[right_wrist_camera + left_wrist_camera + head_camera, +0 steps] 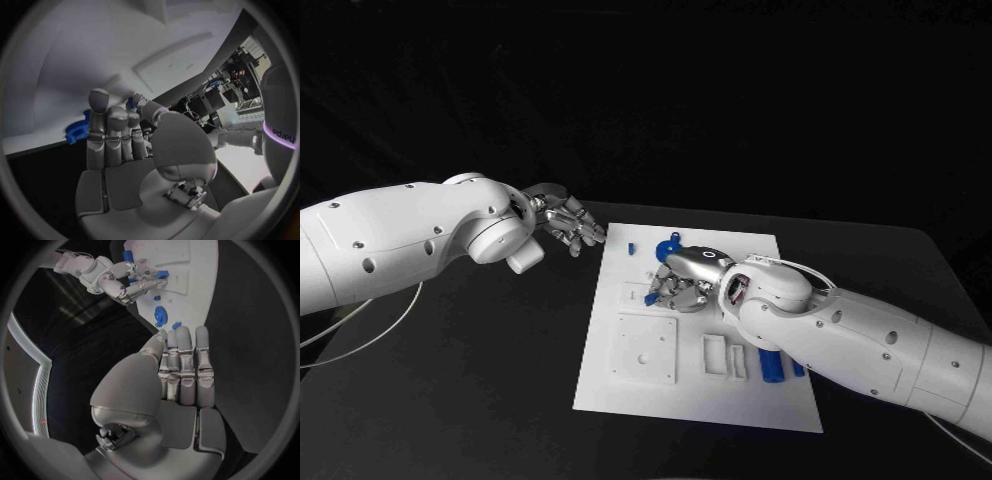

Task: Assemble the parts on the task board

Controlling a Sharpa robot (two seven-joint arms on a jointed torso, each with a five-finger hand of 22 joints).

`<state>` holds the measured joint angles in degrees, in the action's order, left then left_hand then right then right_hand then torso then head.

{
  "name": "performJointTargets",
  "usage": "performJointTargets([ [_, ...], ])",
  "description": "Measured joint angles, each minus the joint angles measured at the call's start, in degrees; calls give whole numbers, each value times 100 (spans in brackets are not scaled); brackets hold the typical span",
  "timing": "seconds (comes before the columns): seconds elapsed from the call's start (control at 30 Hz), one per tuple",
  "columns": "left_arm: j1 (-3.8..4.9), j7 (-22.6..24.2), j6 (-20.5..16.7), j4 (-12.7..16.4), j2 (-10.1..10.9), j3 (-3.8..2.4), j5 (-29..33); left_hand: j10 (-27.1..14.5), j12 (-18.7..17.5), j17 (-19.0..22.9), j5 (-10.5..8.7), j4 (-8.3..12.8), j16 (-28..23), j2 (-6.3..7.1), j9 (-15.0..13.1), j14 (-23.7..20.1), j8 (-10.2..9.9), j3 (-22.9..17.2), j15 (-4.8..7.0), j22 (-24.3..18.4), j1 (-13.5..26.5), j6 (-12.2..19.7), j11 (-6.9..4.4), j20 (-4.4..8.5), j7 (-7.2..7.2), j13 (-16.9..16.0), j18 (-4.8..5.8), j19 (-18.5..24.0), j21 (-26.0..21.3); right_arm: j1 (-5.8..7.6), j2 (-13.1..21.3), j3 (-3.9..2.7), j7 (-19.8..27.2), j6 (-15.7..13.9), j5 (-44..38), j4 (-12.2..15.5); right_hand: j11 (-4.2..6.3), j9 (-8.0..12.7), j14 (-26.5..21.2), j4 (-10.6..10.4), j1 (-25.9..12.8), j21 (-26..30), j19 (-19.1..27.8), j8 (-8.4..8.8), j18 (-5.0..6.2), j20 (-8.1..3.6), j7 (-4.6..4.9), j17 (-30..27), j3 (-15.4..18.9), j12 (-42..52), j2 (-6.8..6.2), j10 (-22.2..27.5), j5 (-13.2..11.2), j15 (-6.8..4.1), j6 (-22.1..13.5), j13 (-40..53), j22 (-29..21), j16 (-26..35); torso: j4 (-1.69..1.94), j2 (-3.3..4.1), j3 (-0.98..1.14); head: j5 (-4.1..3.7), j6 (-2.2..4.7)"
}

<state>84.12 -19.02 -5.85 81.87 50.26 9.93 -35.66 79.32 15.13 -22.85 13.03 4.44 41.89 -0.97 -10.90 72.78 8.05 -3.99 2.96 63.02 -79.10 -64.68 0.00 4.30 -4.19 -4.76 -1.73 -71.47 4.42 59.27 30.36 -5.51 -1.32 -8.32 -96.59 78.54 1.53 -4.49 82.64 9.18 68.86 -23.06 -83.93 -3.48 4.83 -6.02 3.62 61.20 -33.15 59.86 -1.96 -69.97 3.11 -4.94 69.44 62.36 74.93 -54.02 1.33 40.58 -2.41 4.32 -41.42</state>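
The white task board [697, 400] lies in the middle of the black table. My right hand [682, 280] hovers low over the board's middle with its fingers curled down. In the right wrist view its thumb and a finger pinch a small blue part [132, 102]; the left wrist view shows that part [162, 274] at the fingertips. A blue ring-shaped part [668, 243] and a small blue peg [630, 246] sit near the board's far edge. My left hand [567, 225] floats off the board's far left corner, fingers [184, 365] straight and holding nothing.
A raised white square plate [646, 350] and two small white slotted blocks [726, 357] sit on the board's near half. A long blue part [772, 365] lies beside my right forearm. Black table surrounds the board.
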Motion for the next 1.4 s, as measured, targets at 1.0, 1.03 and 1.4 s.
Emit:
performJointTargets([
  [1.0,-1,1874,1037,264,-60,285,72,464,554,-770,-722,-959,1238,396,264,129,-389,443,177,160,695,-385,-220,146,139,-519,89,-327,462,507,542,-396,-947,2129,4344,-467,31,-13,-3,252,-107,-18,0,19,0,0,-19,86,288,-45,221,-5,189,3,60,51,-1,-76,-54,-63,2,-103,301],
  [1.03,-1,1901,1088,271,-96,294,57,472,719,-852,-710,-1009,1438,446,51,90,-389,395,217,390,768,-389,-228,187,143,-645,89,-282,586,540,540,-397,-1004,2289,4542,-515,19,-14,-3,260,-116,-18,0,19,0,0,-20,89,295,-45,230,8,189,3,60,51,-1,-76,-58,-66,3,-101,307],
  [1.4,-2,2003,1289,177,-472,348,-163,472,1193,-798,-665,-1240,1980,651,-783,-23,-389,164,226,1186,1069,-235,-228,185,154,-1062,89,-141,819,831,437,-403,-1408,3385,5976,-1008,-3,-13,-40,291,-114,-18,0,-2,-1,0,-18,116,374,-73,273,48,189,-3,57,51,-1,-111,-65,-74,10,-151,318],
])
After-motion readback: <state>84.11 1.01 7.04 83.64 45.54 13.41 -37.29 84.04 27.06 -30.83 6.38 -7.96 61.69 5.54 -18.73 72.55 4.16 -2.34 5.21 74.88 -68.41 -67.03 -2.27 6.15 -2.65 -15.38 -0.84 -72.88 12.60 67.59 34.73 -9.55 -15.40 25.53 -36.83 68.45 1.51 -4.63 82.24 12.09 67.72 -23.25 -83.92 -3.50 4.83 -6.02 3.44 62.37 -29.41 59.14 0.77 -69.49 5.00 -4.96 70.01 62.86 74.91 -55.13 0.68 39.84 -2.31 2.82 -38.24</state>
